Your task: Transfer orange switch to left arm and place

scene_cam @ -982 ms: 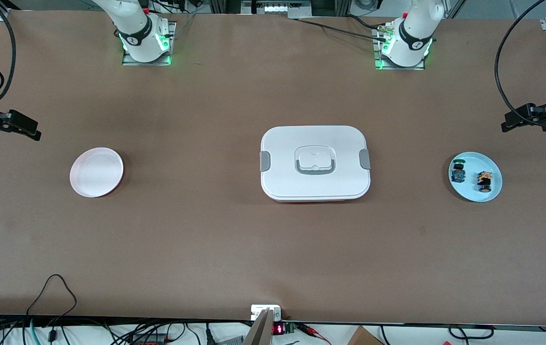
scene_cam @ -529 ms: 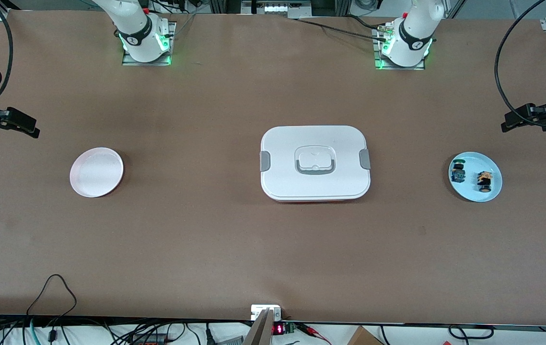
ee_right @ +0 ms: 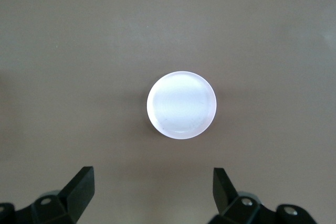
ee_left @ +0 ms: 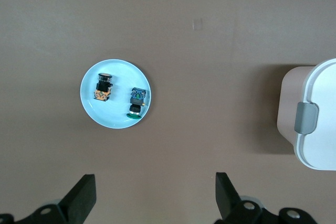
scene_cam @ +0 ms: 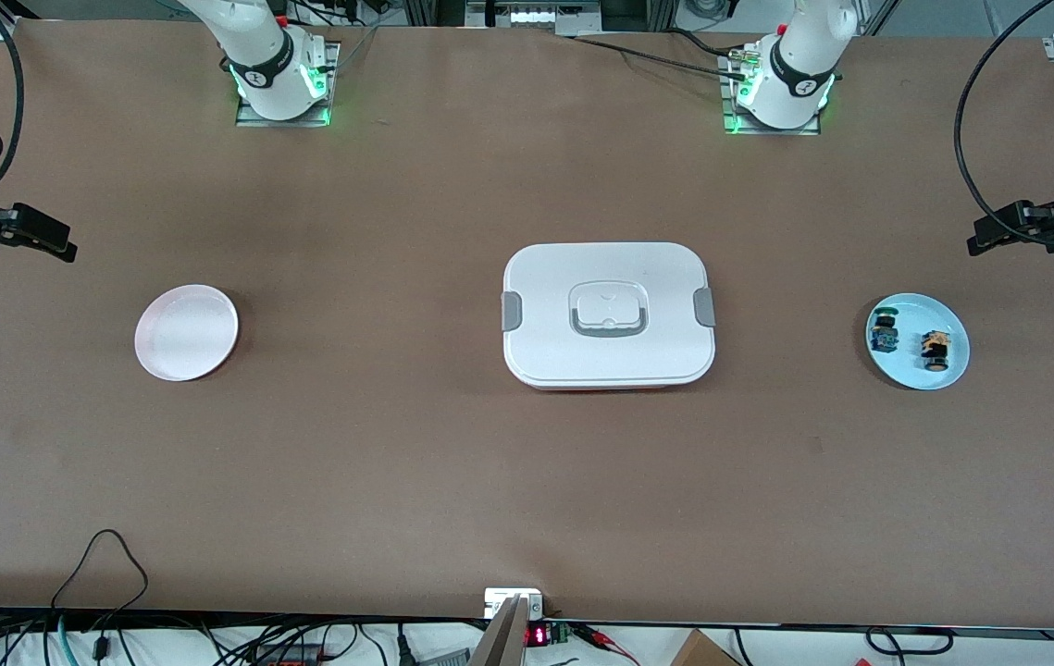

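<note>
Here, the orange switch is seen lying on a pale blue plate toward the left arm's end of the counter, beside a blue-and-green switch. The box is set mid-counter, lid on. A white plate is placed toward the right arm's end. The left claw is held released high above the blue plate, and the right claw released above the white plate.

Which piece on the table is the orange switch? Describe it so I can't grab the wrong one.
Find the light blue plate toward the left arm's end of the table, beside the white box. Two small parts lie on it; the orange switch has an orange-and-white block, unlike the blue-and-green part.
</note>
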Motion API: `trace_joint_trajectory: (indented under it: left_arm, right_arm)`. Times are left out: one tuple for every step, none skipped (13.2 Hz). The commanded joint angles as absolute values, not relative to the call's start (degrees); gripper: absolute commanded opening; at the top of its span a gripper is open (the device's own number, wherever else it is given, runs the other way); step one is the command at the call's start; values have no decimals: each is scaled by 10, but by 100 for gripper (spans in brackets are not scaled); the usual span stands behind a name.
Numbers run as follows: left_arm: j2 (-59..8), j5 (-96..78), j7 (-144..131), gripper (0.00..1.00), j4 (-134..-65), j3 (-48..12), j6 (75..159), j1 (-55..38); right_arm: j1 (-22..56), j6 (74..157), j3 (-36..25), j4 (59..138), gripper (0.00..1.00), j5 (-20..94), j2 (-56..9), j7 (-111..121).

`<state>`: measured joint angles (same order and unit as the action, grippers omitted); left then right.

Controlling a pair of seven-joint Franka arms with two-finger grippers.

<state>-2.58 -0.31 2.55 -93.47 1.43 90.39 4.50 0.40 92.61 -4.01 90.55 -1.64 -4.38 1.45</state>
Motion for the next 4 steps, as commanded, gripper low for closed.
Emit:
trace_joint_trajectory:
  left_arm:
    - [-14, -13, 17, 100, -939, 17, 900, 40]
    - [-14, -12, 17, 100, -939, 17, 900, 40]
    - [-14, -13, 17, 100, -937, 16, 898, 38]
    - [-14, -13, 16, 100, -936, 13, 897, 38]
  right_arm:
    - [-3, 912, -34, 903, 100, -19, -33, 15]
    - [-2, 912, -31, 903, 100, -19, -32, 15]
    - [-2, 912, -29, 903, 100, -19, -31, 15]
    - [-2, 912, -28, 903, 100, -20, -31, 15]
